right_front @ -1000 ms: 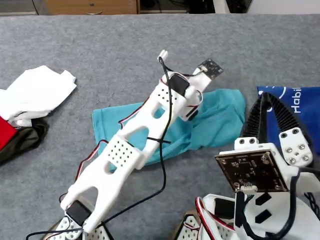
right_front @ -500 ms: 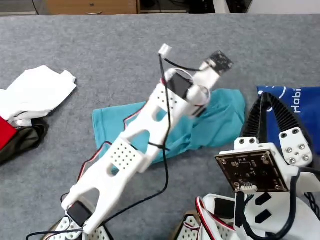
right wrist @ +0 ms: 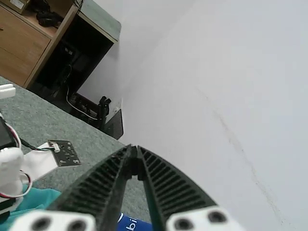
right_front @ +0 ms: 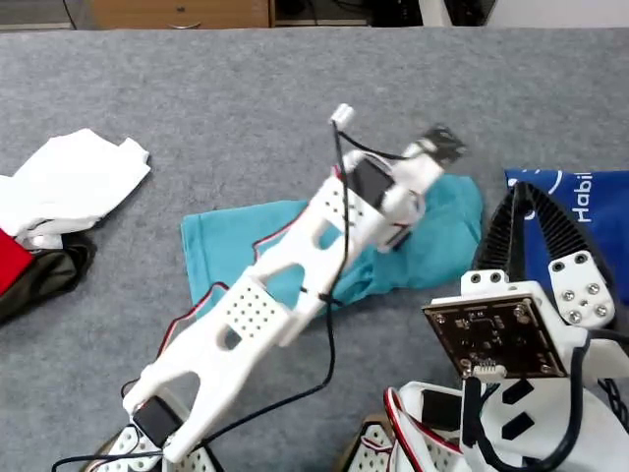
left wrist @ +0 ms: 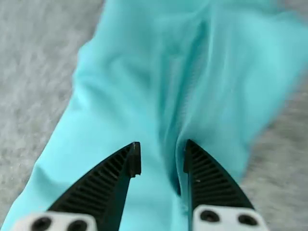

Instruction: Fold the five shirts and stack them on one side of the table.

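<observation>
Over the right half of the teal shirt (right_front: 447,236), spread out on the grey table (right_front: 246,98): left gripper (left wrist: 161,156), jaws parted, a crease of the cloth running between the tips, nothing pinched. Just beside that shirt's right end: right gripper (right wrist: 134,151), tilted up toward the wall, fingers pressed together on nothing, and a blue shirt (right_front: 590,202). Well apart from the teal shirt's left end: white shirt (right_front: 84,177), crumpled, with a red garment (right_front: 10,261) and a black garment (right_front: 49,275) touching it.

Wooden cabinet (right_front: 182,12) at back; white wall (right wrist: 231,72); dark desk (right wrist: 97,20), cables (right wrist: 79,101) tangled beneath
</observation>
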### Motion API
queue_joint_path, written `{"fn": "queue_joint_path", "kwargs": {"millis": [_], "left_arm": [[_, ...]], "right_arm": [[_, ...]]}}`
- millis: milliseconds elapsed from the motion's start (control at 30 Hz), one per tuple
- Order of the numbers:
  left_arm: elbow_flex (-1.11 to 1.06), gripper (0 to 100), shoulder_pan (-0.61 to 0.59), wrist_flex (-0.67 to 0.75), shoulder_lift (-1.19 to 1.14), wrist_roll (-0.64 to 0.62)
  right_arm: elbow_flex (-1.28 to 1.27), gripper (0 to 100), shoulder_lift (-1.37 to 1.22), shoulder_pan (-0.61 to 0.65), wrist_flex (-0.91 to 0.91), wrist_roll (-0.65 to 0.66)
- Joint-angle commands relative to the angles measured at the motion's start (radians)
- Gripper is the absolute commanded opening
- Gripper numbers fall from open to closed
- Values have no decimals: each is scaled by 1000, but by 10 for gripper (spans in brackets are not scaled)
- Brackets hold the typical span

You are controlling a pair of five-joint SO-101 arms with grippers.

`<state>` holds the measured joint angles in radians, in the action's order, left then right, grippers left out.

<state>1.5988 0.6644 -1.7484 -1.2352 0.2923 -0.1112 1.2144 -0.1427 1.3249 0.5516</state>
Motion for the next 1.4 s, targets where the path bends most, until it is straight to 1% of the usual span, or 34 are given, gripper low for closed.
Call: {"fn": "queue_joint_path", "kwargs": {"millis": [0,100,233,467,567,700,900,1100,1233,1367], "left_arm": [[0,157,-41,-9,-42,-11],[8,157,-32,-9,-82,-11],[63,157,12,-9,-71,-14],[69,157,97,-11,36,-72],[69,157,114,-11,48,-75],[69,157,104,-11,22,-74],[68,157,43,-9,-4,-68],[69,157,-12,-9,-77,-68],[74,157,-6,-9,-79,-68],[71,157,18,-9,-12,-71]], "right_arm": [[1,2,1,-21,-23,0],[-1,2,-4,-18,-26,0],[-1,2,-4,-16,-26,0],[-1,2,1,-18,-26,0],[1,2,1,-19,-26,2],[1,2,1,-21,-26,6],[1,2,1,-21,-26,3],[1,2,1,-21,-26,2],[1,2,1,-21,-25,3],[2,2,1,-21,-23,5]]}}
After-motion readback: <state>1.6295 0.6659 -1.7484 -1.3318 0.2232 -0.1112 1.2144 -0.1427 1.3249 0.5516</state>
